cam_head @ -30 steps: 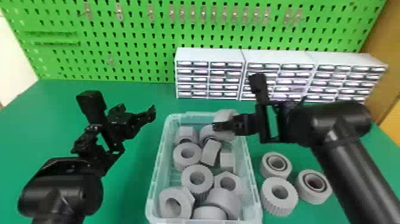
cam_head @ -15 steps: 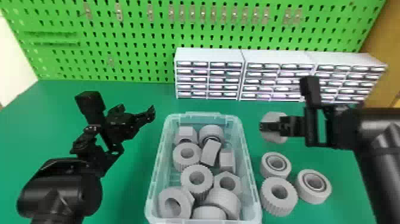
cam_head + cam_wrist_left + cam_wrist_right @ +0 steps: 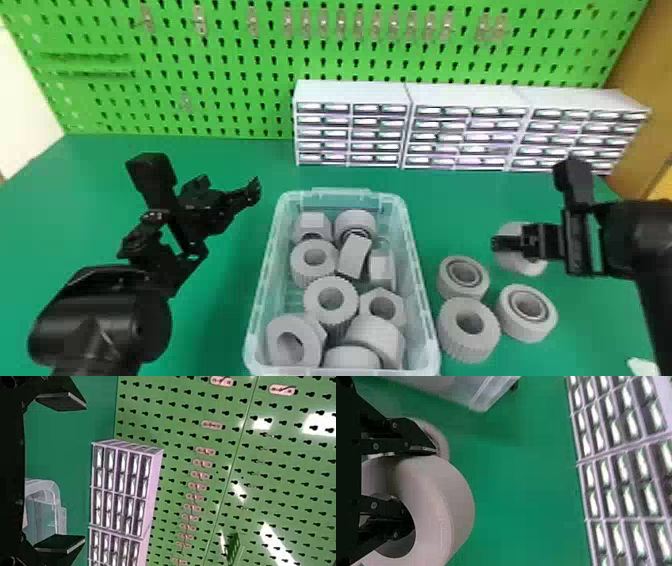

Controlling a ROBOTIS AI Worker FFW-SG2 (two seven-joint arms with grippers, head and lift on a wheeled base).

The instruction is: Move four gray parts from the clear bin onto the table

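Note:
In the head view the right gripper (image 3: pixel 505 243) is right of the clear bin (image 3: pixel 424 300), over a round gray part (image 3: pixel 530 266). The right wrist view has my right gripper (image 3: pixel 421 485) shut on this gray part (image 3: pixel 457 494), one finger in its hole and one outside. Three gray parts stand on the table just right of the bin: two with inner rings (image 3: pixel 477 287) (image 3: pixel 542 327) and a ribbed one (image 3: pixel 467 350). Several gray parts, such as a ribbed ring (image 3: pixel 345 317), lie in the bin. The left gripper (image 3: pixel 255 191) is parked left of the bin; in the left wrist view the left gripper (image 3: pixel 73 473) is open.
White drawer cabinets (image 3: pixel 350 92) line the back of the green table (image 3: pixel 215 320) before a green pegboard (image 3: pixel 250 65). A small white object (image 3: pixel 642 367) lies at the lower right corner of the head view. A wooden panel (image 3: pixel 645 105) rises at the right.
My right gripper has carried the gray part from above the bin's back right corner out to the right, then a little farther and lower over the table. The left arm has stayed still.

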